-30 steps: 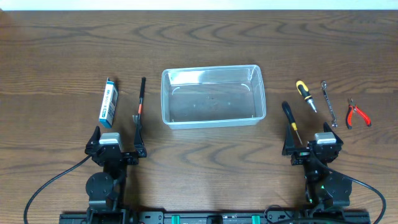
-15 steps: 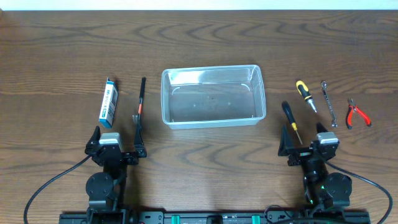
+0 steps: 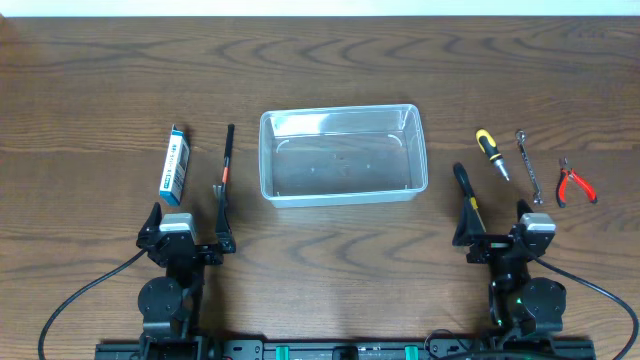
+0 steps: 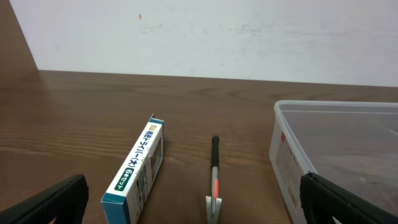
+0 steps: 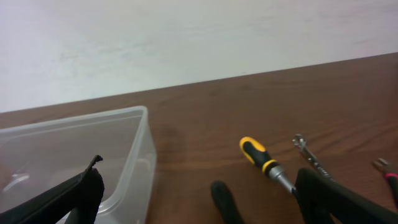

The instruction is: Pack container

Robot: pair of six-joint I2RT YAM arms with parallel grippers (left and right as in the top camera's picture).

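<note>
The clear rectangular container (image 3: 266, 165) stands empty at the table's middle. It also shows at the right of the left wrist view (image 4: 287, 149) and at the left of the right wrist view (image 5: 138, 155). My left gripper (image 3: 188, 238) is open and empty, near the front edge, just in front of a black tool with a red band (image 3: 226, 170). In its wrist view the jaws (image 4: 186, 210) frame that tool (image 4: 214, 177). My right gripper (image 3: 500, 238) is open and empty over the tip of a black-handled screwdriver (image 3: 464, 188). Its jaws (image 5: 199, 204) frame that handle (image 5: 225, 200).
A blue-and-white box (image 3: 176, 162) lies left of the black tool and also shows in the left wrist view (image 4: 138, 173). Right of the container lie a yellow-and-black screwdriver (image 3: 490, 150), a small wrench (image 3: 528, 165) and red pliers (image 3: 574, 184).
My right wrist has turned slightly. The left arm and all objects have not moved.
</note>
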